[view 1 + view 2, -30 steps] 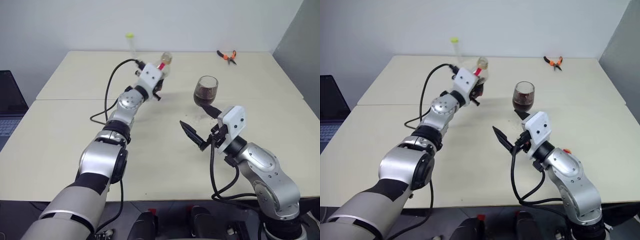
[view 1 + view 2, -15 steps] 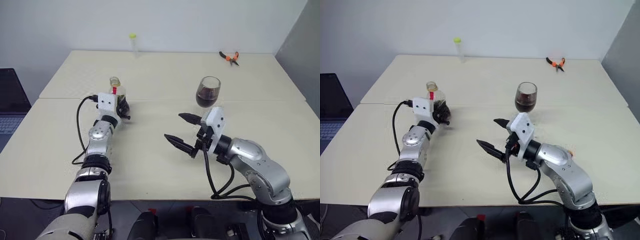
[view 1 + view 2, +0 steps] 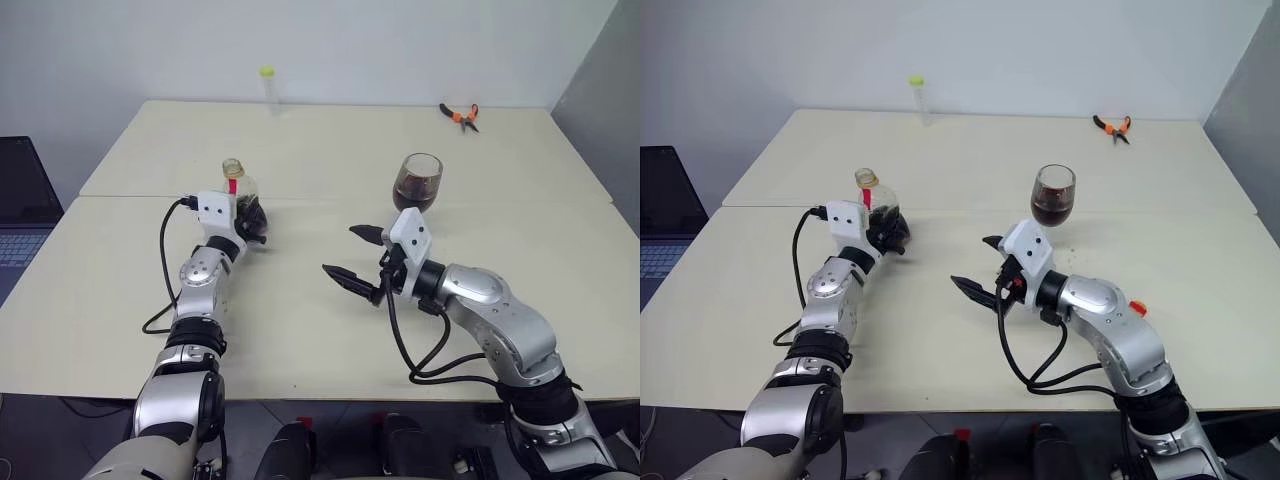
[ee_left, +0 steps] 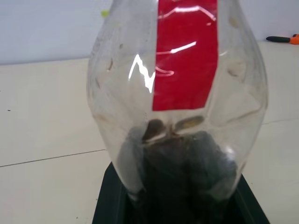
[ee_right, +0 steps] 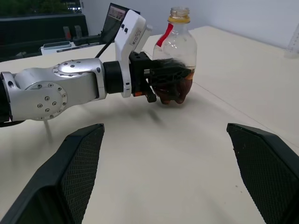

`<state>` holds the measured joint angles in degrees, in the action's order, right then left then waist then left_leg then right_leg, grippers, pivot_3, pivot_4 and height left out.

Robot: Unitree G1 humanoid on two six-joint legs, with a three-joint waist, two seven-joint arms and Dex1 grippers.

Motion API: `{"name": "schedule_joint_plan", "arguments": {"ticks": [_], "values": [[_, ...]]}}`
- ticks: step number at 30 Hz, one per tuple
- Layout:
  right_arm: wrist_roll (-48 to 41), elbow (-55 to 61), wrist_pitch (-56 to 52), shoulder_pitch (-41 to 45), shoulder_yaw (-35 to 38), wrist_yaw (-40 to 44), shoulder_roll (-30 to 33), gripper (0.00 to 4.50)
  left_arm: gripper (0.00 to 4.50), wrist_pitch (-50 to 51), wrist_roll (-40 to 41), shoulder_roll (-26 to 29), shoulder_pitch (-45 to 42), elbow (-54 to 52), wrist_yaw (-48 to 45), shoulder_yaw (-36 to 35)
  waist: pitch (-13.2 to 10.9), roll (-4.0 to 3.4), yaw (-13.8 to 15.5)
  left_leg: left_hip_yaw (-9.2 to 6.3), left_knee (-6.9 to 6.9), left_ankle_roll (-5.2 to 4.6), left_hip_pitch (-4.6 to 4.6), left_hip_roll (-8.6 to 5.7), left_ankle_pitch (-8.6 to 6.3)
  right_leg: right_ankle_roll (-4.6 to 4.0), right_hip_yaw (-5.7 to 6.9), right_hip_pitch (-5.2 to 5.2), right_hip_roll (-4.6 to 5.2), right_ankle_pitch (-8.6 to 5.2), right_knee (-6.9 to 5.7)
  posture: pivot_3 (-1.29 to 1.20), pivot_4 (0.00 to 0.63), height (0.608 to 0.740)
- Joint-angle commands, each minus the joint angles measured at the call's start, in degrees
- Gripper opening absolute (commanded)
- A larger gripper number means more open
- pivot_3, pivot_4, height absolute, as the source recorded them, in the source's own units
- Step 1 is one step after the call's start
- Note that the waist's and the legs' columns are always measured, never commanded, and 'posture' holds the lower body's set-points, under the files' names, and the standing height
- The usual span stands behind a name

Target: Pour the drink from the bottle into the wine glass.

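Nearest, in the lower right of the left eye view, the right gripper hangs over bare table with its two black fingers spread wide and nothing between them, pointing toward the frame's left. At centre left, the left gripper wraps the belly of the bottle, which stands upright on the table with only a little dark drink left in its bottom; the fingers sit against the plastic, though whether they grip firmly or are loosening cannot be told. Farther back, right of centre, the wine glass stands well apart from the bottle, its bowl about half full of the drink. A thin tube and pliers lie along the top edge. Judged from this, the pour looks done and the step in hand is parking the bottle; next would call for letting go cleanly and drawing the arm back without tipping it.
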<state>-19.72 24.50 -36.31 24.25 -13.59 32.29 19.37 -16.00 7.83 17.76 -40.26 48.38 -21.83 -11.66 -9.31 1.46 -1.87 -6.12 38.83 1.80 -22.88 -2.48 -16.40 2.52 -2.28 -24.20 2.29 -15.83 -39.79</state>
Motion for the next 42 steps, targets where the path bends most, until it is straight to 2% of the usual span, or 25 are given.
{"name": "schedule_joint_plan", "arguments": {"ticks": [1,8,14,18,22,24,30,32,39,42], "values": [[-0.09,1.81,0.60,0.55,0.40,-0.24,-0.37,4.50,2.12,-2.79,0.26,0.92,0.55,-0.62,0.26,-0.58,0.00,0.00,0.00,0.00,0.00,0.00,0.00,0.00,0.00,0.00,0.00,0.00,0.00,0.00,-0.01,0.00,0.150,0.740],[-0.05,1.99,0.32,0.22,0.36,0.19,-0.28,4.50,4.43,-4.62,-0.22,0.80,3.30,-3.87,0.55,-0.04,0.01,-0.01,0.00,0.00,0.00,0.00,0.00,0.01,0.00,0.00,-0.01,0.00,0.00,0.00,0.00,0.00,0.150,0.740],[-0.39,4.46,0.99,-3.99,2.42,-1.89,-0.82,4.50,4.47,1.77,-0.28,1.37,10.84,-17.94,3.03,0.02,0.02,-0.01,0.02,-0.01,-0.02,0.01,0.00,0.03,-0.01,0.00,-0.02,0.00,0.19,0.00,0.02,0.00,0.150,0.740],[-0.31,7.13,4.01,-11.98,10.14,-9.11,-4.55,4.50,4.47,13.54,0.40,1.69,19.40,-35.01,7.34,-1.44,0.05,-0.02,0.05,-0.03,-0.04,0.01,0.01,0.03,-0.01,0.00,-0.02,0.03,0.24,0.00,0.03,0.00,0.150,0.740],[4.45,3.79,13.86,-17.80,15.54,-14.72,-7.09,4.50,4.47,21.32,-0.84,1.02,27.02,-48.04,11.23,-1.35,0.09,-0.03,0.12,-0.02,-0.06,0.01,0.03,0.03,-0.02,0.00,-0.03,0.05,0.25,0.00,0.04,0.00,0.150,0.740],[7.02,-0.04,21.05,-20.31,17.23,-16.40,-8.13,4.50,4.47,21.87,-1.52,0.49,30.12,-52.13,11.95,-0.59,0.16,-0.07,0.16,0.00,-0.09,0.00,0.09,0.04,-0.02,0.00,-0.03,0.09,0.23,0.00,0.05,0.00,0.150,0.740],[10.54,-8.20,34.35,-24.85,19.22,-18.98,-10.34,4.50,4.47,23.40,-1.27,-1.89,36.50,-58.12,12.32,1.31,0.26,-0.20,0.18,0.11,-0.14,0.00,0.18,0.06,-0.03,0.00,-0.09,0.16,0.16,0.00,0.11,0.00,0.150,0.740],[11.26,-10.59,37.49,-25.57,20.45,-20.26,-10.72,4.50,4.47,20.86,-1.79,-1.50,39.11,-59.61,10.54,2.29,0.29,-0.27,0.18,0.14,-0.17,0.00,0.20,0.07,-0.03,0.00,-0.12,0.19,0.05,0.00,0.15,0.00,0.150,0.740],[9.96,-15.59,39.31,-25.73,23.35,-21.72,-11.51,4.50,4.47,17.43,-2.20,-0.80,42.66,-59.07,7.60,3.91,0.38,-0.42,0.19,0.21,-0.23,-0.19,0.33,0.13,-0.14,-0.01,-0.16,0.28,-0.07,0.00,0.18,0.00,0.150,0.740],[9.97,-15.17,39.12,-25.84,23.12,-21.45,-11.46,4.50,4.47,16.71,-2.15,-0.91,42.92,-58.41,7.12,4.27,0.37,-0.43,0.20,0.22,-0.42,-0.21,0.70,0.13,-0.15,-0.01,-0.16,0.65,-0.07,0.00,0.38,0.00,0.150,0.740]]}}
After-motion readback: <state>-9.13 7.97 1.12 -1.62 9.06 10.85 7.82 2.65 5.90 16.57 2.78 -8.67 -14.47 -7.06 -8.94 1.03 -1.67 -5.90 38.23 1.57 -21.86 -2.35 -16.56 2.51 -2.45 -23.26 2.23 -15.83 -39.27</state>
